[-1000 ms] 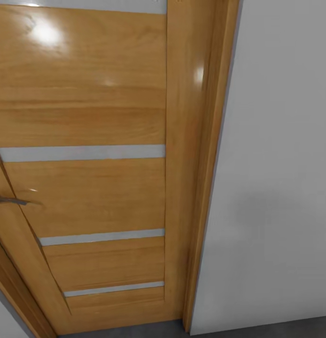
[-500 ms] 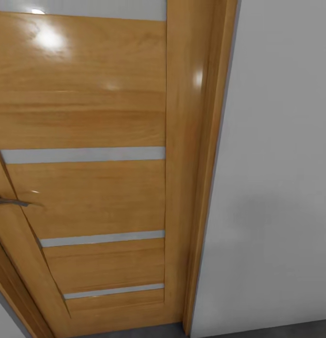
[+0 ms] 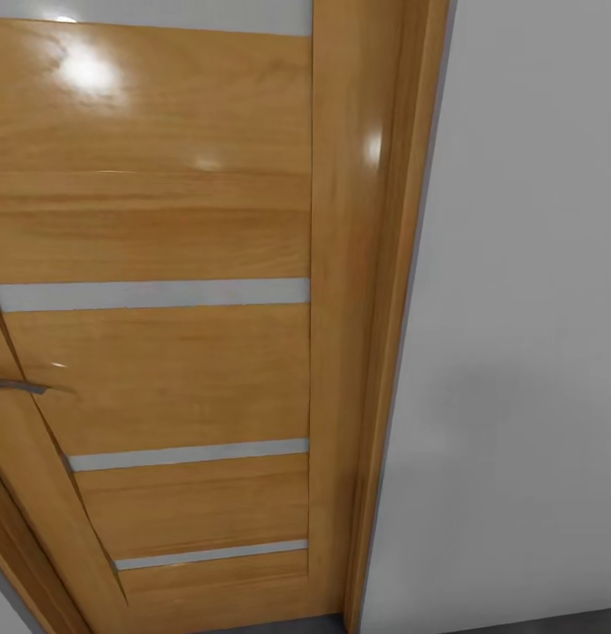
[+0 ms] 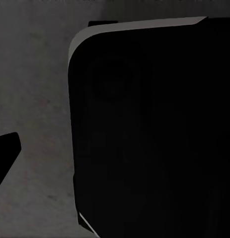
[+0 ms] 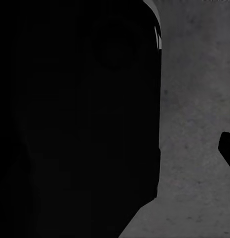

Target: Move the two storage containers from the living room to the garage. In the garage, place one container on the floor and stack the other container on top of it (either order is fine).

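Neither wrist camera gives a clear look at an end effector's fingers, so whether the left or the right one is released or clenched cannot be told. In the left wrist view a large black rounded body [image 4: 154, 129] with a thin pale edge covers most of the frame, and a small black wedge [image 4: 4, 153] pokes in at one side; behind them lies the dark grey speckled floor [image 4: 40, 99]. The right wrist view is similar: one big black shape [image 5: 75, 119] in front of the same rough grey floor [image 5: 194, 124], with a small dark tip [image 5: 228, 148] at the frame's edge.

Further out, the head camera faces one glossy wooden door [image 3: 165, 229] at close range. Four pale horizontal strips cross it, the uppermost cut by the frame's top. One dark metal handle [image 3: 15, 385] juts from the door's left side. A wooden door frame [image 3: 385, 291] runs down beside it, and a plain pale grey wall [image 3: 526, 335] lies to the right. A sliver of dark floor shows at the bottom.

No writing, brand or label can be read anywhere. The two storage containers cannot be placed from these views.
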